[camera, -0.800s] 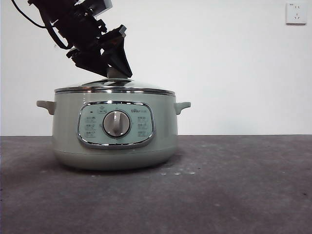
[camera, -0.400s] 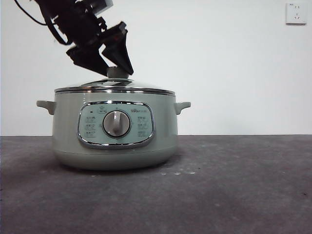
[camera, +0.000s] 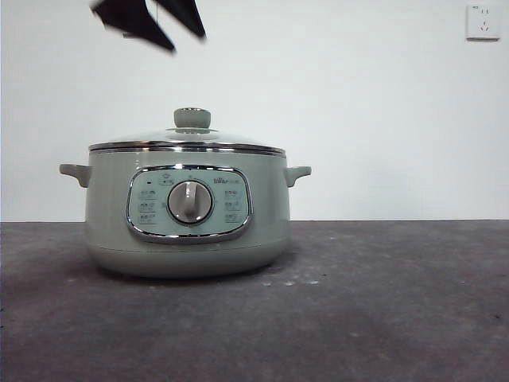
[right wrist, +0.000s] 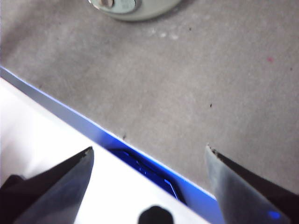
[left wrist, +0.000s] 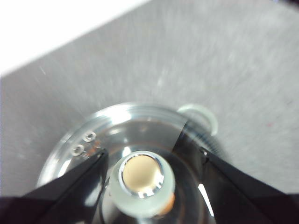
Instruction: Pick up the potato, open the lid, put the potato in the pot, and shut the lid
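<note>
The sage-green pot (camera: 111, 223) stands on the dark table with the glass lid (camera: 231, 142) shut on it. The lid's green knob (camera: 192, 118) is free. My left gripper (camera: 188, 43) is open and hangs well above the knob, only its two black tips showing at the top edge. In the left wrist view the knob (left wrist: 142, 182) sits below and between the spread jaws of my left gripper (left wrist: 145, 140), untouched, with the lid (left wrist: 117, 123) around it. A small orange patch (left wrist: 170, 201) shows through the glass beside the knob; otherwise the potato is hidden. My right gripper (right wrist: 149, 154) is open and empty.
The right gripper hangs over the table's near edge (right wrist: 70, 114), with the pot's base (right wrist: 140, 9) far off. A pot side handle (left wrist: 201, 116) juts past the lid. A wall socket (camera: 483, 21) is at the top right. Grey table (camera: 382, 302) lies to the pot's right.
The left gripper has come off the lid's knob and risen toward the top of the front view. The lid and pot have not moved.
</note>
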Motion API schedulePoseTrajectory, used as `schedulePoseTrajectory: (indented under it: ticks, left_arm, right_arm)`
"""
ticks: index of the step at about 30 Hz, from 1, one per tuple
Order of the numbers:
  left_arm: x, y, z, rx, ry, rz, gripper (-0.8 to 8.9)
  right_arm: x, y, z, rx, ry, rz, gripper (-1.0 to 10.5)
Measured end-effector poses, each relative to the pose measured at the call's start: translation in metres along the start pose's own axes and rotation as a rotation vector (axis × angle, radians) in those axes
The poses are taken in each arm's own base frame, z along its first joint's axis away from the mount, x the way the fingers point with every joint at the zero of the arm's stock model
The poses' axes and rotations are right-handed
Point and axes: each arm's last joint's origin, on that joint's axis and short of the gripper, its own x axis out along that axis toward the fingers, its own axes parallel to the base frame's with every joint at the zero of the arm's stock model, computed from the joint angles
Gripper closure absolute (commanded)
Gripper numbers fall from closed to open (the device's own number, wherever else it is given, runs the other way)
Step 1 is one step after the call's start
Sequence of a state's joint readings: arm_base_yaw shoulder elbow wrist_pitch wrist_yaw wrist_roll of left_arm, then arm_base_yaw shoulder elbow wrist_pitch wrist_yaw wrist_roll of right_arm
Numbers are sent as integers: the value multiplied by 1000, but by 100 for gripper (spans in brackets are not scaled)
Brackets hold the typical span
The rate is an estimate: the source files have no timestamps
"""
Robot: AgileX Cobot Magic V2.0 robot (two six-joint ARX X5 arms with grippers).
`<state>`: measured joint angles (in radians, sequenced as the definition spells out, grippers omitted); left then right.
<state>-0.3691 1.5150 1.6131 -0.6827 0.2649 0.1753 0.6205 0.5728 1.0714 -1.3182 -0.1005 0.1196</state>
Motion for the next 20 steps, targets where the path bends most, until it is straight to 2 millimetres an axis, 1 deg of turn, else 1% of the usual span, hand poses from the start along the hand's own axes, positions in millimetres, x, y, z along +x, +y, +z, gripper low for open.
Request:
schedulePoseTrajectory:
  ticks: [2, 5, 10, 13, 16, 20]
  left_arm:
    - [-26, -6, 3, 3, -15, 4, 486]
    - [-60, -16, -1, 1, -8, 3, 486]
    - [-102, -30, -16, -21, 72, -12, 486]
    - [-121, -38, -27, -39, 136, -27, 491]
    - [-136, -45, -38, -62, 195, -75, 495]
    - [-149, -52, -45, -79, 216, -136, 500]
  right_arm:
    - [0, 0, 2, -2, -23, 3, 542]
    - [0, 1, 5, -5, -48, 6, 542]
    - [0, 1, 8, -9, -86, 10, 542]
    - [0, 1, 8, -9, -84, 10, 542]
    - [0, 1, 8, -9, -84, 10, 542]
    - [0, 1, 8, -9, -84, 10, 542]
